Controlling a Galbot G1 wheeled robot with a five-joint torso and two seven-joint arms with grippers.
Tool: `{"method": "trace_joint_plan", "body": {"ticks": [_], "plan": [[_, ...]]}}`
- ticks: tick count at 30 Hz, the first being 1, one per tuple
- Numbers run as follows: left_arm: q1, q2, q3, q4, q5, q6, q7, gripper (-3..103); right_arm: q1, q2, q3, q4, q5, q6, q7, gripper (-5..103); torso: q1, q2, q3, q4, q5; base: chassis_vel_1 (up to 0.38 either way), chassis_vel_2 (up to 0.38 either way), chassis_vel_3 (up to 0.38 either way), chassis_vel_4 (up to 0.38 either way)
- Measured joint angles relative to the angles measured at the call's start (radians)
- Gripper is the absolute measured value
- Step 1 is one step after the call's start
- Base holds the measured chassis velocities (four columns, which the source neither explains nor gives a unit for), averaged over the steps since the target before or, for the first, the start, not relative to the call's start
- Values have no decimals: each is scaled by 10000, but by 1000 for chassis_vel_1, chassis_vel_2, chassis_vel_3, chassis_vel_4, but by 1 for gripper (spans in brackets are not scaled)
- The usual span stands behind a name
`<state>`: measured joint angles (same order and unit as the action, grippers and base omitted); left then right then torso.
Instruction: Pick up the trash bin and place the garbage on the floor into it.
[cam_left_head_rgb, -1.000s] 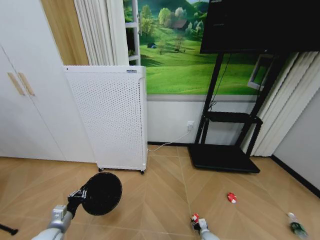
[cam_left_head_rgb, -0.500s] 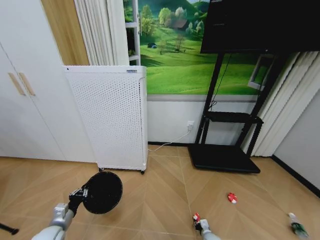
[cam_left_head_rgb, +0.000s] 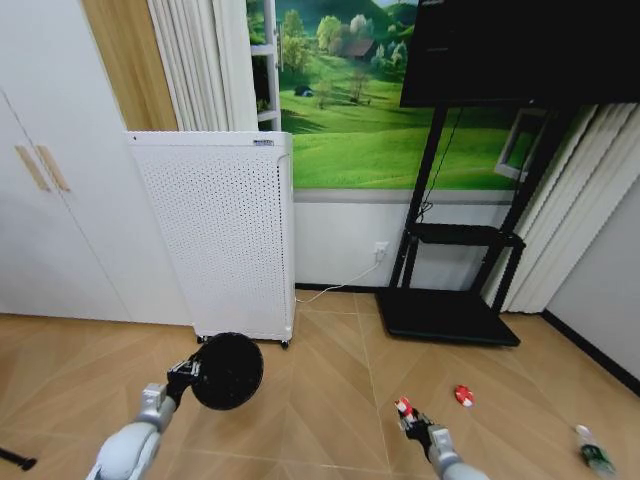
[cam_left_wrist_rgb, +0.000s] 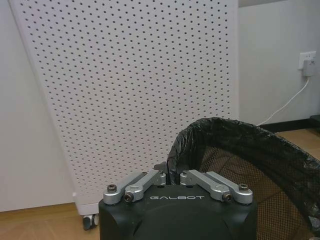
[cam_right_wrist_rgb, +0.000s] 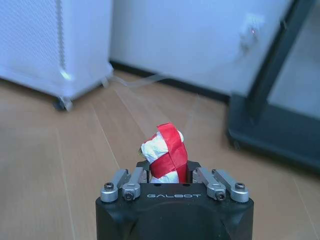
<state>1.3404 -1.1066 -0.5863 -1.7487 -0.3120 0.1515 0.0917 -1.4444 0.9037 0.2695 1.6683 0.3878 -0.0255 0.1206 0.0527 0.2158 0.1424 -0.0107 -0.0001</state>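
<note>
I have the left hand (cam_left_head_rgb: 186, 376) clamped on the rim of the trash bin (cam_left_head_rgb: 228, 370), its fingers pinching the black liner where it folds over the mesh wall, so the bin hangs off the floor (cam_left_head_rgb: 320, 400) in front of the white perforated appliance (cam_left_head_rgb: 225, 240). I hold it by the rim so its mouth is open and reachable from my right. My right hand (cam_right_wrist_rgb: 167, 172) is closed on the red-and-white wrapper (cam_right_wrist_rgb: 166, 157), which stands up between the fingers, lifted clear of the floor and well apart from the bin. By my judgement that piece is ready to be carried over the opening. Two more bits of garbage lie on the floor to the right: a small red piece (cam_left_head_rgb: 463, 395) near the black TV stand (cam_left_head_rgb: 450, 310), and a clear bottle (cam_left_head_rgb: 594, 452) farther right, near the wall.
</note>
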Motion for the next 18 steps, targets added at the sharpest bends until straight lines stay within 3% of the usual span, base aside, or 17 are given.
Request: {"method": "trace_joint_plan", "body": {"ticks": [4,18], "plan": [[-160,-156,431,75,-5,51,-60,7,191,-37,-152,569,-358,851,-701,35,0,0,0,2,0,0,0,0,0],[-512,-31,930,498,-120,-13,-83,7,1557,-370,-2132,1113,-221,1769,-1404,35,0,0,1,-1,-1,0,0,0,0]]}}
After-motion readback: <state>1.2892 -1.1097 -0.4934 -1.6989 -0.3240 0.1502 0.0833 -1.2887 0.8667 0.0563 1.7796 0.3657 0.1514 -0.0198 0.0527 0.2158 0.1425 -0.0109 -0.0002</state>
